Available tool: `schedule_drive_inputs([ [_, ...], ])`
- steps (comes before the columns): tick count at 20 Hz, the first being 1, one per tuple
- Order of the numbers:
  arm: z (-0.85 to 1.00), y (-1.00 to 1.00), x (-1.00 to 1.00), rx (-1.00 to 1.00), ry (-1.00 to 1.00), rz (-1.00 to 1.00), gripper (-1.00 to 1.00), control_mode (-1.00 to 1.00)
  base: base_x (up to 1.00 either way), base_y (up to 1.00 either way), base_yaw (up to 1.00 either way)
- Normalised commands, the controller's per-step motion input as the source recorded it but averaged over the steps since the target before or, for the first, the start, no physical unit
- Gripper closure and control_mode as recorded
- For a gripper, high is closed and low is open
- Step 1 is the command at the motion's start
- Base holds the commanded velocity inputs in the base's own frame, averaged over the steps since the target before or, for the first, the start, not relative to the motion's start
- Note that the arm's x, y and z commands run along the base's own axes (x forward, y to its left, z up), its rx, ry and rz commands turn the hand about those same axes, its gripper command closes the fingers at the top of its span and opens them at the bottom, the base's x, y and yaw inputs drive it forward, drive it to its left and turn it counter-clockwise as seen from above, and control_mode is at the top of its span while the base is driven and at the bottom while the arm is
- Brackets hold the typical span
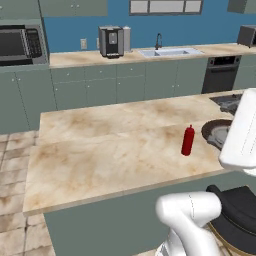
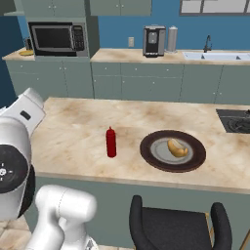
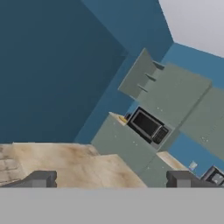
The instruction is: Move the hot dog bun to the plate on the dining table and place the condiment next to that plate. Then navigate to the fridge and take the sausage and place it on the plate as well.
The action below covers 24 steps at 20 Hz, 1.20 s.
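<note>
Both base cameras sit behind the arm, above the near edge of the dining table (image 1: 100, 150), and look forward and down across it to the wall counter (image 1: 125, 56) beyond. The left one looks from the left, so the condiment (image 1: 188, 141) and plate (image 1: 212, 132) fall toward its right side; the right one holds them near centre. The hand camera is tilted and rolled, looking past the table's corner at the microwave (image 3: 148, 127) and blue wall (image 3: 52, 70).

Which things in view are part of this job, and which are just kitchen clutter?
Job: bun on the plate; red bottle beside it; dining table; open gripper.
Clutter: microwave, coffee machine, sink, chair.
</note>
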Motion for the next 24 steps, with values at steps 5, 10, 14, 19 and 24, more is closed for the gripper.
schedule_drive_inputs([
  [5, -0.04, 0.00, -0.09, 0.00, 0.00, -0.11, -1.00, 1.00, -0.42, -0.26, -0.13],
  [10, 0.00, 0.00, 0.00, 0.00, 0.00, 0.00, -1.00, 1.00, -1.00, -0.48, -0.17],
  [14, 0.00, 0.00, 0.00, 0.00, 0.00, 0.00, -1.00, 1.00, -1.00, -0.56, -0.17],
  [19, 0.00, 0.00, 0.00, 0.00, 0.00, 0.00, -1.00, 1.00, -0.87, 0.18, -0.01],
  [24, 0.00, 0.00, 0.00, 0.00, 0.00, 0.00, -1.00, 1.00, -0.81, 0.76, 0.11],
])
